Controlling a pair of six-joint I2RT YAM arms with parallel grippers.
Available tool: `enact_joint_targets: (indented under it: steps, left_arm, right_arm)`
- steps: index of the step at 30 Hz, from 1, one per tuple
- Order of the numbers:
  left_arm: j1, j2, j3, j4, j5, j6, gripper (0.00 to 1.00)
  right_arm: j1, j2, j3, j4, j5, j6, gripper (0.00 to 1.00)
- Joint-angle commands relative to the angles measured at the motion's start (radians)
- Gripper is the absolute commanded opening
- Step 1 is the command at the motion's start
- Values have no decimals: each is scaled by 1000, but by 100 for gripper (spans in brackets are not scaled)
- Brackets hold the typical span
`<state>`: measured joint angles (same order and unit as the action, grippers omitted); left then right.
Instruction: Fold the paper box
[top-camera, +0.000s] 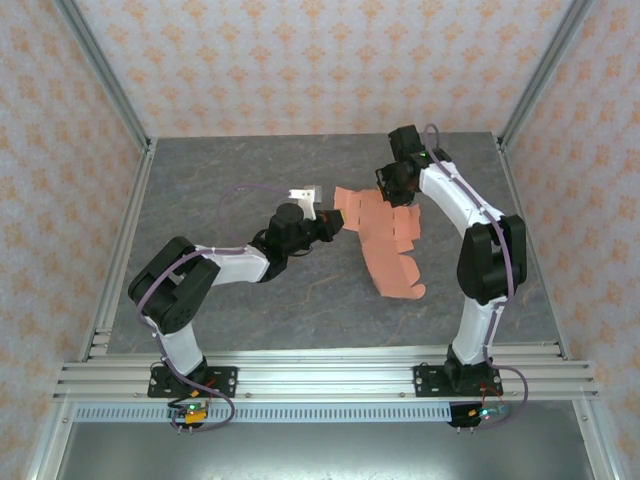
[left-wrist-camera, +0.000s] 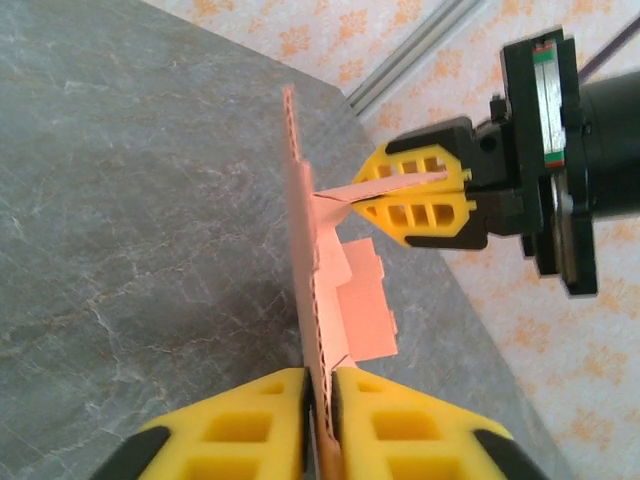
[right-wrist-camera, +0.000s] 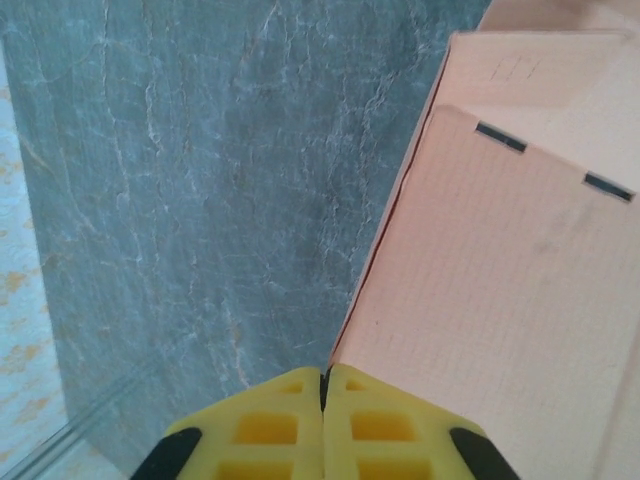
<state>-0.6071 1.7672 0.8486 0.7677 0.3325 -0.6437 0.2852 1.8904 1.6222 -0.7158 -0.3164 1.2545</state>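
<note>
At mid-tabletop (top-camera: 220, 180), gripping the paper box (top-camera: 385, 240) from opposite sides with left hand (left-wrist-camera: 318, 390) and right hand (left-wrist-camera: 380, 188), both clamped on flaps, likely steadying it for creasing.

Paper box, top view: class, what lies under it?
The grey table shows all around the paper box; the patch directly beneath is covered. The left gripper and right gripper pinch its edges.
</note>
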Motion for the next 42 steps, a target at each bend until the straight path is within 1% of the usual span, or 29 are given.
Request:
enact_joint_targets:
  steps: [1,3,6,8,9,11,12,13,14,16,20,25,27,30,38,42]
  left_arm:
    - [0,-36,-11,18,-11,15,29]
    - [4,-57,-13,-12,3,36,43]
    - [18,-101,-33,-55,1,61,57]
    - [33,-138,-50,-94,-3,78,61]
    - [40,-155,-58,-123,-8,91,66]
    - [57,-175,-60,-185,-10,104,67]
    - [66,-179,-57,-214,-7,138,67]
    - [78,-181,-55,-229,-4,139,68]
    - [89,-178,-53,-238,-1,134,70]
    - [113,-159,-30,-270,10,127,71]
    - [139,-72,78,-322,110,129,73]
    - [138,33,180,-308,221,132,75]
    - [129,75,221,-323,271,181,75]
    - [105,123,259,-356,300,233,73]
    - [92,211,328,-402,310,232,72]
    - [92,240,356,-451,289,237,71]
  right_arm:
    - [-5,-38,-80,162,-59,8,3]
    - [-4,-49,-125,256,-89,2,2]
    - [-4,-69,-168,335,-89,-56,1]
    - [-6,-86,-196,378,-89,-104,0]
    - [-8,-93,-216,402,-94,-127,0]
    - [-9,-103,-248,440,-109,-161,0]
    - [-10,-103,-263,451,-119,-173,0]
    - [-9,-103,-273,457,-129,-185,0]
    - [-10,-102,-283,467,-142,-200,0]
    - [-9,-99,-309,506,-175,-208,0]
    - [-9,-105,-371,612,-220,-217,0]
    - [-10,-112,-377,610,-216,-249,0]
    - [-11,-117,-378,609,-216,-257,0]
    - [-10,-112,-380,613,-220,-259,0]
    - [-10,-103,-394,647,-239,-230,0]
    - [-8,-104,-401,669,-247,-214,0]
